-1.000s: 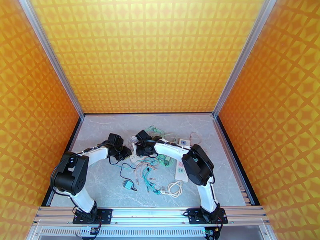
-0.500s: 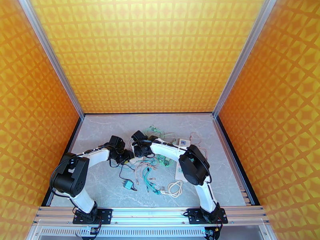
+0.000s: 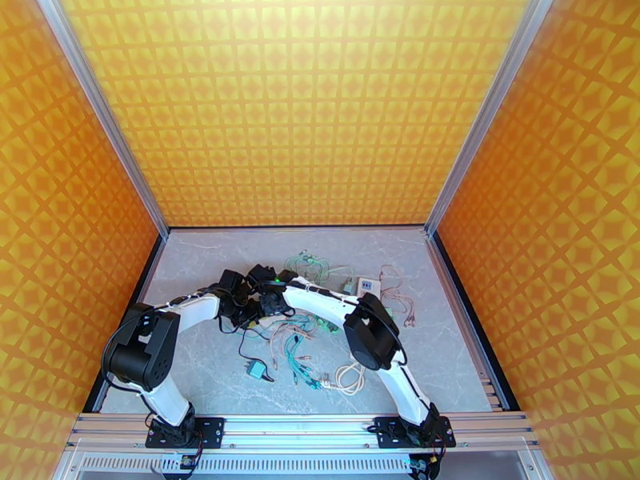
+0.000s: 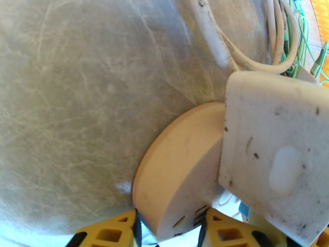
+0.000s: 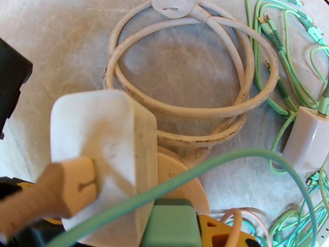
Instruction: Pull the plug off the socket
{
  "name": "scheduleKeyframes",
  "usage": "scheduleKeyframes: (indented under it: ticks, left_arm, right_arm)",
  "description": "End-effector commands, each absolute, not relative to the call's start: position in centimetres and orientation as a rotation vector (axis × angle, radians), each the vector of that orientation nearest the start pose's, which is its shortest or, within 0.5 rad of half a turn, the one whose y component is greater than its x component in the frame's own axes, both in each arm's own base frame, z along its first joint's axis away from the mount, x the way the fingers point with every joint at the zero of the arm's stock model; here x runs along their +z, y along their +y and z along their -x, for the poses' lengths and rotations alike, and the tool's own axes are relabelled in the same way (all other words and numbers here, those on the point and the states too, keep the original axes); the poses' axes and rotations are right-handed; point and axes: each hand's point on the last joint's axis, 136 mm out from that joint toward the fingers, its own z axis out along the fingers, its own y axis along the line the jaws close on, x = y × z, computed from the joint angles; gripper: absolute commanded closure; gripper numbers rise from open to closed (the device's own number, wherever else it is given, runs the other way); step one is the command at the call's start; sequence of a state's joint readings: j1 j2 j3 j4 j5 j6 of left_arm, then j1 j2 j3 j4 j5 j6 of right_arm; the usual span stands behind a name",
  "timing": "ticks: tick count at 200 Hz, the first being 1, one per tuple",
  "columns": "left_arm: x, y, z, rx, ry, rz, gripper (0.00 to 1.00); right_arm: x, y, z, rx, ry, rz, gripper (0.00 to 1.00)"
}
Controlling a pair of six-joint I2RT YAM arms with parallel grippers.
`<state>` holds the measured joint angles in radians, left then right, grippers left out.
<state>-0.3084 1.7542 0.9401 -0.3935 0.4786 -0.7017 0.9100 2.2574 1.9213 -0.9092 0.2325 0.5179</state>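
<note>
Left gripper (image 4: 170,234): I see its yellow fingertips (image 4: 109,233) set narrow, clamped on the round socket (image 4: 181,169).
Round socket: at 6 o'clock in my left wrist view.
White plug block (image 4: 275,153): pressed against the socket's 3 o'clock side, not yet off.
Right gripper (image 3: 268,288): top view, at 1 o'clock of the left one; I cannot tell its opening.

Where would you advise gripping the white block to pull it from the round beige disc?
I would grip the white block across its flat parallel sides, coming from opposite the round beige disc; a beige plug juts from another face.
</note>
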Motion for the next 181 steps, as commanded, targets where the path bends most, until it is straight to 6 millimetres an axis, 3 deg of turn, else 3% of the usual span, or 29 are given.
scheduleKeyframes:
  ticks: [1, 49, 92, 120, 142, 181]
  left_arm:
    - [-3.9, -17.2, -27.3, -0.611, 3.126, 0.503, 0.76]
    - [-4.8, -16.7, -26.3, -0.57, 3.165, 0.535, 0.77]
    - [-5.1, -16.1, -26.0, -0.539, 3.174, 0.562, 0.77]
    - [-4.8, -15.2, -26.1, -0.523, 3.158, 0.605, 0.77]
    - [-4.4, -14.0, -26.4, -0.507, 3.137, 0.652, 0.77]
    - [-3.2, -11.7, -27.4, -0.449, 3.084, 0.722, 0.77]
  right_arm:
    - [6.5, 46.3, -29.9, 0.354, 2.653, 0.679, 0.88]
    - [9.8, 43.5, -32.8, 0.485, 2.63, 0.534, 0.88]
    - [11.9, 39.9, -34.4, 0.466, 2.612, 0.462, 0.88]
    - [12.5, 37.5, -34.2, 0.449, 2.626, 0.439, 0.88]
    - [13.7, 37.3, -33.5, 0.584, 2.593, 0.427, 0.87]
    - [15.5, 36.8, -33.0, 0.658, 2.558, 0.43, 0.84]
